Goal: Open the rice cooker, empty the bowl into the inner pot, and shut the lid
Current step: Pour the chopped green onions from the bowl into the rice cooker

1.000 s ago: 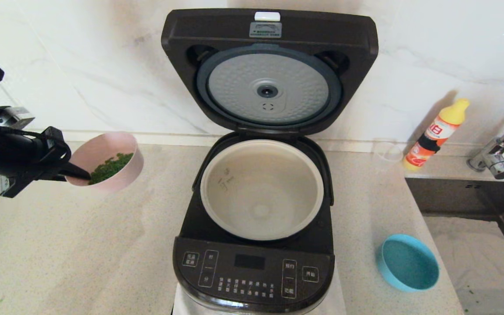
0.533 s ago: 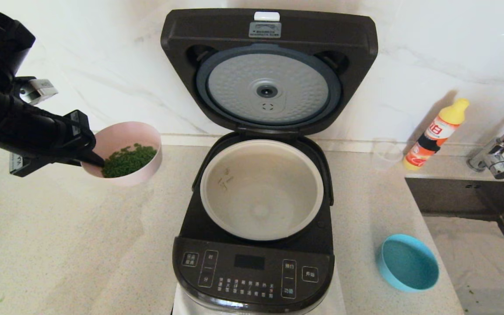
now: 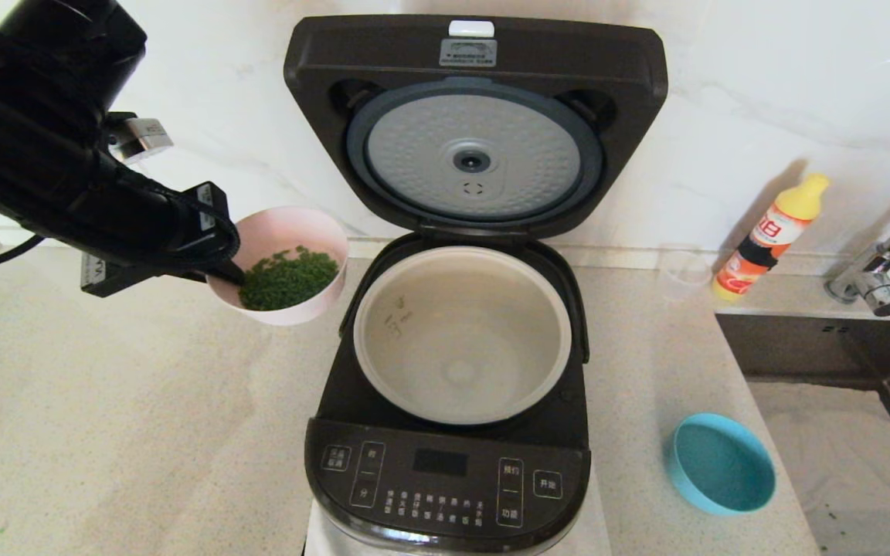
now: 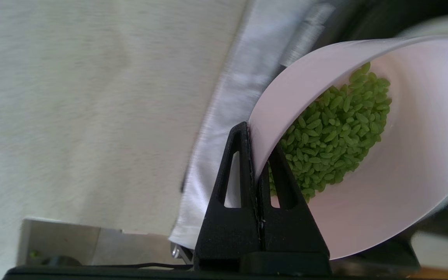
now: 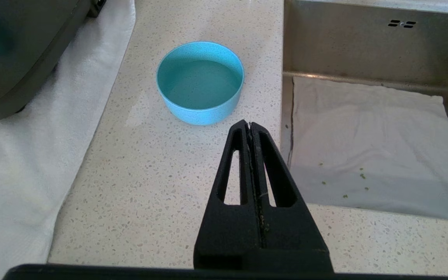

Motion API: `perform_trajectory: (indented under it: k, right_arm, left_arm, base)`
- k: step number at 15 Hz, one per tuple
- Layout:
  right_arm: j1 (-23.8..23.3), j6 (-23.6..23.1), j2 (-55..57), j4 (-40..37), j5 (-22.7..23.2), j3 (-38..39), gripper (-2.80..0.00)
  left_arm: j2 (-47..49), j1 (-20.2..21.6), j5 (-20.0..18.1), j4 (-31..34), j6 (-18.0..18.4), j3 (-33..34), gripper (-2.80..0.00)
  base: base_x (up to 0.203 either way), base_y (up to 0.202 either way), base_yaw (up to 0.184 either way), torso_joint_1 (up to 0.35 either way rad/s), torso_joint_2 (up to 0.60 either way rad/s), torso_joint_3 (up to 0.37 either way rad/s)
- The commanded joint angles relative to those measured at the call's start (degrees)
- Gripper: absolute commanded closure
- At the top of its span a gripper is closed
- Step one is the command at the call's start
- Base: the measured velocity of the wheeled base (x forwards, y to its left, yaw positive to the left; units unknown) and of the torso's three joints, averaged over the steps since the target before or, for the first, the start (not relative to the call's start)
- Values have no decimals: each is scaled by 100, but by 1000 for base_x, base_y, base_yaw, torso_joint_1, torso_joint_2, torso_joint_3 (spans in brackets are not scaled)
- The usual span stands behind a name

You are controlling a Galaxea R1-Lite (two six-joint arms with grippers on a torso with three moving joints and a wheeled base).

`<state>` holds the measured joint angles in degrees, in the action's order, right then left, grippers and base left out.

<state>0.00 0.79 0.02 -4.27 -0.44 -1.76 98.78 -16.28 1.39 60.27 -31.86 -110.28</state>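
my left jaws (image 3: 221, 272) pinch the rim of the pink bowl (image 3: 283, 262) of green grains (image 4: 333, 132), held in the air left of centre, just beside the rice cooker (image 3: 449, 432). the lid (image 3: 476, 123) stands up against the marble wall, the inner pot (image 3: 462, 333) bare below. my right jaws (image 5: 250, 128), pressed together, hang over the speckled worktop (image 5: 150, 163) near a blue bowl (image 5: 200, 83) and the sink (image 5: 364, 128).
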Motion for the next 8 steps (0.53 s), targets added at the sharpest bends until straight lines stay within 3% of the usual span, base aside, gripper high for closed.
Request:
perform_trajectory:
  k: [1,8]
  right_arm:
    - [0,0,-2,-4,0,0,0]
    - [0,0,6,-4,0,0,0]
  left_arm:
    - [85,-303,141,-88,-109,-8,0]
    - [343,-1206,739,-618,-576,-3,0]
  base:
    - [0,0,0,0,0,0]
    - [0,0,0,0,0,0]
